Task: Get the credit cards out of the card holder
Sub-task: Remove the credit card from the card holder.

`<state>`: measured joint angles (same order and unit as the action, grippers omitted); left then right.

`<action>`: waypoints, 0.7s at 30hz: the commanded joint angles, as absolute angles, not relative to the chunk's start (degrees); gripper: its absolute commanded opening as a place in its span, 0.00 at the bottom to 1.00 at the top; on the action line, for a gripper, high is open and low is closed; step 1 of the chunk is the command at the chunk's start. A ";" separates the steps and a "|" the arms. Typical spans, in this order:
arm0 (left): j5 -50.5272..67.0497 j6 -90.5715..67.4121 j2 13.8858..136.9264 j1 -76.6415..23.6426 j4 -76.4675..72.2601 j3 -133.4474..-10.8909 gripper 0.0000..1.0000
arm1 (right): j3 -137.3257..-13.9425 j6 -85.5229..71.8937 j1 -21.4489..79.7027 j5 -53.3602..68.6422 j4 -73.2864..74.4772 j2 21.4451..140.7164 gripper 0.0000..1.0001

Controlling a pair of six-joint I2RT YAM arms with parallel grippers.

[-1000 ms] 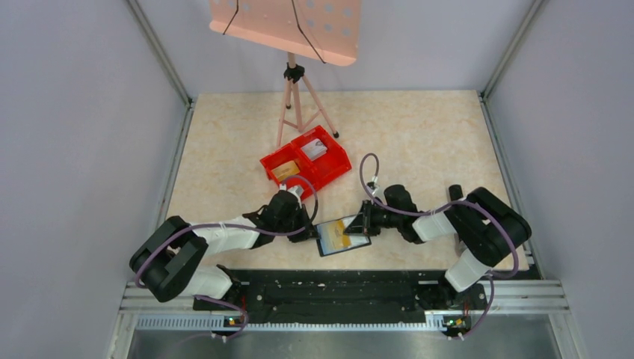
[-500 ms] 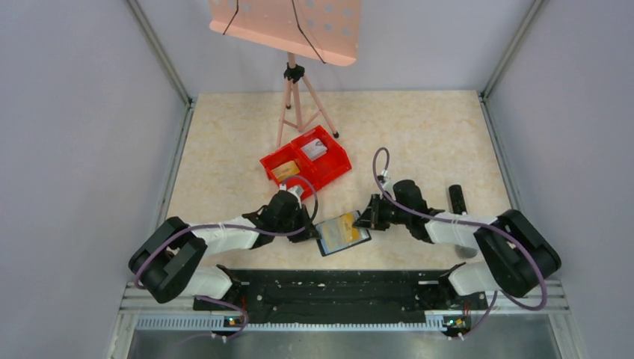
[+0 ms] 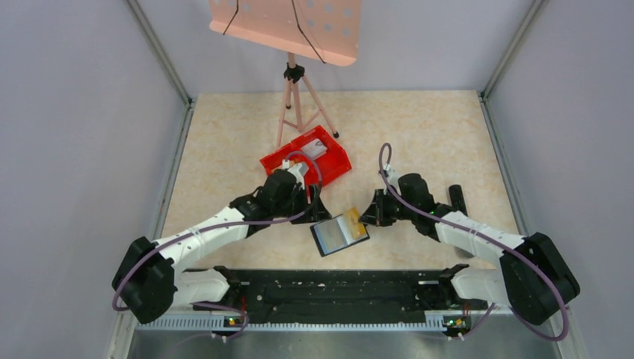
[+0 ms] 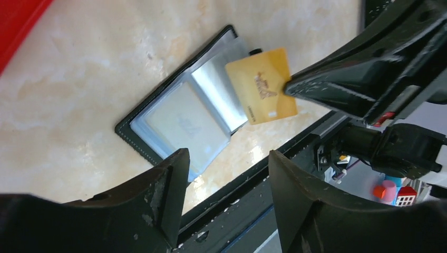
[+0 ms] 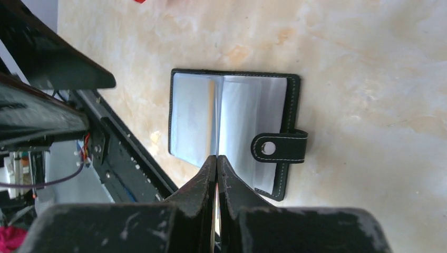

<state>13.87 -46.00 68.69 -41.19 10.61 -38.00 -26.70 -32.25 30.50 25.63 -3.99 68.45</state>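
The black card holder (image 3: pixel 333 239) lies open on the table near its front edge, greyish pockets up (image 4: pixel 182 124), tab (image 5: pixel 279 146) to the side. My right gripper (image 3: pixel 367 221) is shut on the edge of a gold credit card (image 3: pixel 356 229), which hangs over the holder's right half (image 4: pixel 262 87). From the right wrist the card shows only edge-on between the shut fingertips (image 5: pixel 216 158). My left gripper (image 3: pixel 318 206) is open, raised above the holder's far left side, its fingers (image 4: pixel 168 192) holding nothing.
A red two-compartment bin (image 3: pixel 340 158) stands just behind the left gripper, a pale card (image 3: pixel 315 149) in it. A tripod (image 3: pixel 295 101) with a pink perforated board stands farther back. A small black object (image 3: pixel 457 199) lies by the right arm. The black base rail (image 3: pixel 336 288) runs close in front.
The left gripper let go of the holder, opened and rose toward the bin. The right gripper drew the gold card rightward off the holder, which shifted slightly.
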 commanded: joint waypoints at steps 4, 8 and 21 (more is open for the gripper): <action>16.87 -36.14 67.77 -41.22 19.74 -48.61 0.60 | -29.72 -26.22 29.95 41.18 -7.48 65.19 0.00; 20.64 -32.67 68.02 -41.13 22.37 -52.16 0.58 | -28.52 -26.03 29.99 50.21 -11.82 64.19 0.00; 34.95 -26.67 69.08 -41.13 20.71 -53.17 0.45 | -26.70 -30.66 30.07 58.72 -20.42 64.57 0.00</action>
